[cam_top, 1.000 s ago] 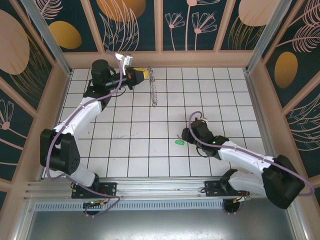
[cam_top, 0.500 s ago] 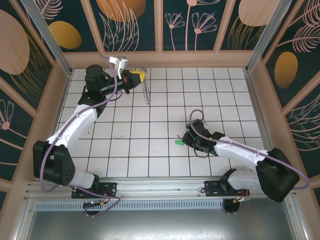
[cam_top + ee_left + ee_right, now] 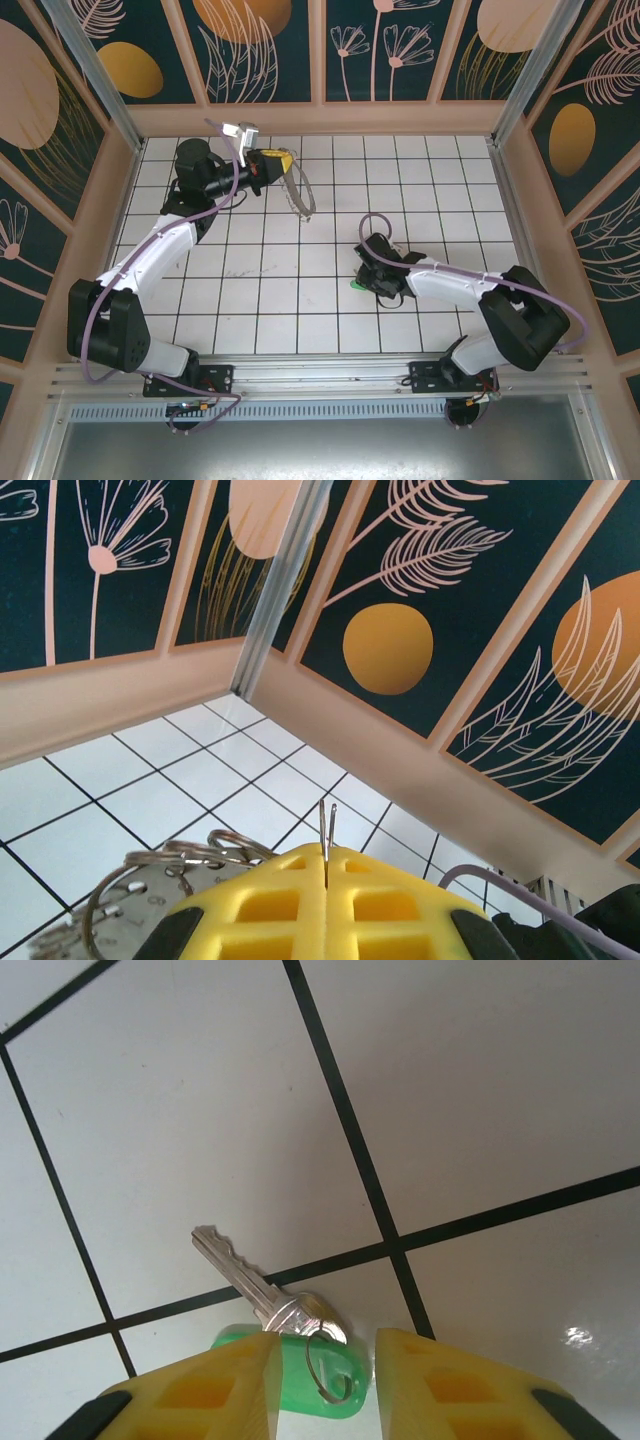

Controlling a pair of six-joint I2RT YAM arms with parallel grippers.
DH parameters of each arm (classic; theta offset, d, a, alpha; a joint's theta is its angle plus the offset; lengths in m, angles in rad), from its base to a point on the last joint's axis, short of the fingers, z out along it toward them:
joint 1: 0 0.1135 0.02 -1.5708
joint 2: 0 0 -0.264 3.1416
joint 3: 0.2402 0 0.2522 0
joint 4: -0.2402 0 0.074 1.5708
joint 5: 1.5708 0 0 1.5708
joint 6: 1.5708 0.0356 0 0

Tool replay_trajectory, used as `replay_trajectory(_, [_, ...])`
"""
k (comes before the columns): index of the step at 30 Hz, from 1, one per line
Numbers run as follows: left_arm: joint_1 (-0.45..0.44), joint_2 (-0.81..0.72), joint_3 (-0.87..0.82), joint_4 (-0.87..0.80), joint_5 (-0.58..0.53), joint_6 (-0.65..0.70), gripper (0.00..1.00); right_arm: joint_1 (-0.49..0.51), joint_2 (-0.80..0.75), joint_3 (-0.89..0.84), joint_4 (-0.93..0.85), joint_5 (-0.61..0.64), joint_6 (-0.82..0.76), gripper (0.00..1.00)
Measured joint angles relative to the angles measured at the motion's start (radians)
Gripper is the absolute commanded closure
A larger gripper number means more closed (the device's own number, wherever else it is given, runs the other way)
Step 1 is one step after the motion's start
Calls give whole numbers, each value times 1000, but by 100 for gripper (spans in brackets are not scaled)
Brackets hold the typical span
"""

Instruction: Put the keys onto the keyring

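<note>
The key [image 3: 262,1288] lies flat on the white tiles, silvery blade pointing up-left, its green tag [image 3: 305,1375] joined by a small split ring. My right gripper [image 3: 322,1385] is open and low over it, yellow fingers on either side of the green tag. From above, the key [image 3: 356,285] is a green spot just left of the right gripper [image 3: 368,279]. My left gripper [image 3: 283,156] is shut on the keyring [image 3: 300,197], which hangs as a thin hoop above the far tiles. The hoop's wire [image 3: 327,827] sticks up between the closed yellow pads, with small rings [image 3: 190,856] dangling at left.
The tiled floor [image 3: 470,200] is boxed in by low beige walls with dark floral panels [image 3: 400,45]. The left gripper holds the hoop close to the back wall [image 3: 420,770]. The metal rail [image 3: 320,375] with both arm bases runs along the near edge.
The right gripper has slid left and lowered over the green key. The left gripper has barely moved, but the hanging keyring swung from a straight edge-on line into a visible loop.
</note>
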Motion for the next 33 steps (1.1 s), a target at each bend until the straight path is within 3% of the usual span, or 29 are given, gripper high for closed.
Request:
replay_trajectory(8, [0, 0, 0, 17, 0, -1, 100, 13, 6, 0, -12, 0, 4, 76])
replay_trajectory(23, [-4, 0, -6, 44, 4, -16, 100, 13, 21, 13, -23, 23, 3, 77])
replay_trajectory(29, [-10, 0, -6, 47, 4, -16, 100, 13, 21, 13, -23, 23, -4, 84])
replay_trajectory(33, [-11, 0, -6, 47, 4, -16, 100, 11, 21, 13, -23, 22, -17, 100])
